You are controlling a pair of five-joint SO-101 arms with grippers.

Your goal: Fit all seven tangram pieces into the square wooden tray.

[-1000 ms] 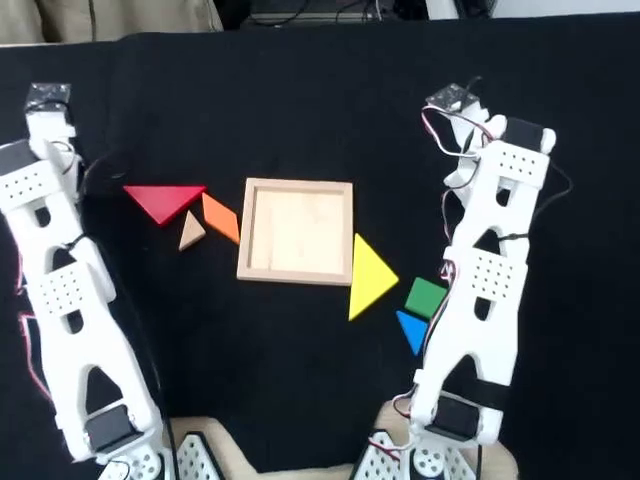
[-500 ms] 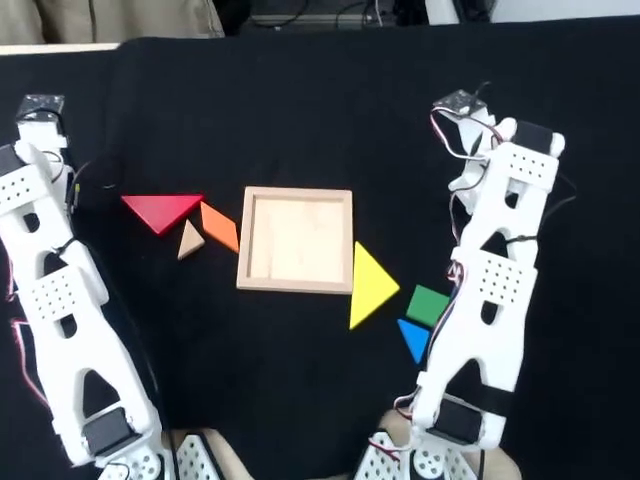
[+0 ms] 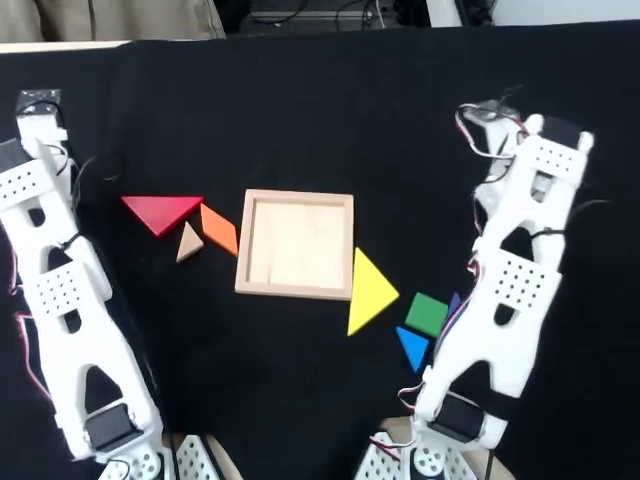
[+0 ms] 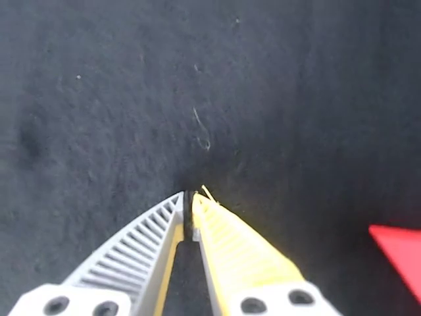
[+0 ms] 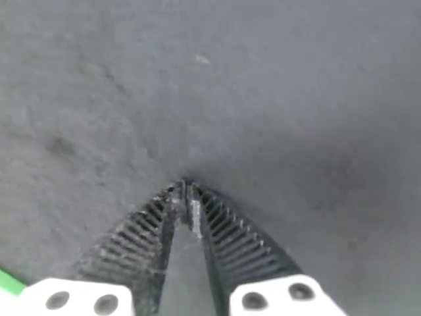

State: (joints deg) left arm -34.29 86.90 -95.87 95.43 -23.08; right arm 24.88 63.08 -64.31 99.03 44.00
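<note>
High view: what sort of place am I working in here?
Probably a robotics lab or workshop bench: a black cloth covering the work surface, the white left arm and right arm mounted at its near edge, and a wooden tray beside loose puzzle pieces such as the yellow triangle.

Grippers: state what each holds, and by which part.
Nothing is held. The left gripper and the right gripper are both shut and empty over the black cloth.

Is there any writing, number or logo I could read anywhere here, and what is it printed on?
None: no readable text in any view.
The wooden tray is bare wood.
The red triangle, yellow triangle and green square are plain colour.
The left arm and right arm show holes and wires, no legible marks.
</note>
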